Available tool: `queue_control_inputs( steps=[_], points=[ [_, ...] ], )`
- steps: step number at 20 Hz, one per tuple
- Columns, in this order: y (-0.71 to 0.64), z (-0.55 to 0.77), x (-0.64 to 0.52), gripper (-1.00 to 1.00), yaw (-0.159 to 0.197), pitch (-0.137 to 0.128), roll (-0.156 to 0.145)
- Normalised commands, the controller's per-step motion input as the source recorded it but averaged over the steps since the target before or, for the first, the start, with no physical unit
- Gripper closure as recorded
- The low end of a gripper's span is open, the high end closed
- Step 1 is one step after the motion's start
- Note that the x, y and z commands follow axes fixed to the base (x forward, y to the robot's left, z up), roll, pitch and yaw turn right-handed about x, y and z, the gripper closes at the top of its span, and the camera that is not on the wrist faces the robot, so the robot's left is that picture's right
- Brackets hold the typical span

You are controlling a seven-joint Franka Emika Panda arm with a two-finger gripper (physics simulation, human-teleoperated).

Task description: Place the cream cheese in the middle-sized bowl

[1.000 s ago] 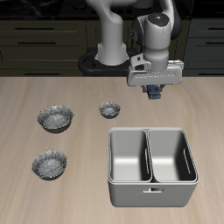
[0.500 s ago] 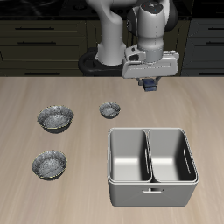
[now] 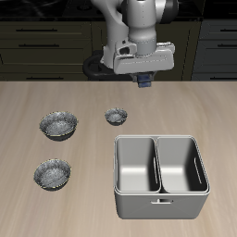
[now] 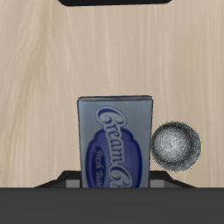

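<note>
My gripper [image 3: 145, 83] is shut on the cream cheese [image 3: 146, 81], a small dark blue box, and holds it high above the table's back part. In the wrist view the cream cheese [image 4: 114, 144] shows its label, with the smallest silvery bowl [image 4: 175, 146] on the table beside it below. The middle-sized bowl [image 3: 52, 173] sits near the table's front edge, far from the gripper. The larger, deeper bowl [image 3: 57, 124] sits behind it. The smallest bowl [image 3: 116, 116] lies on the table nearest the gripper.
A grey metal bin [image 3: 157, 200] with two compartments stands toward the table's front edge, beside the bowls. The robot's base [image 3: 102, 65] is at the back edge.
The gripper has moved sideways along the table's back with the cream cheese, toward the side where the bowls are, and has risen a little.
</note>
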Motion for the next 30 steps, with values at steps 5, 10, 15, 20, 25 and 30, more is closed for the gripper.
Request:
queue_control_inputs(
  steps=[5, 10, 15, 20, 25, 30],
  points=[
    [-0.84, 0.38, 0.25, 1.00, 0.005, -0.028, -0.045],
    [-0.52, 0.19, 0.20, 1.00, 0.004, 0.049, 0.042],
    [-0.56, 0.25, 0.19, 1.00, -0.025, -0.030, -0.024],
    [-0.36, 0.12, 0.18, 1.00, 0.012, 0.040, 0.022],
    [-0.51, 0.13, 0.28, 1.00, -0.015, 0.032, -0.022],
    [-0.32, 0.03, 0.27, 1.00, -0.013, 0.017, -0.017]
  ],
)
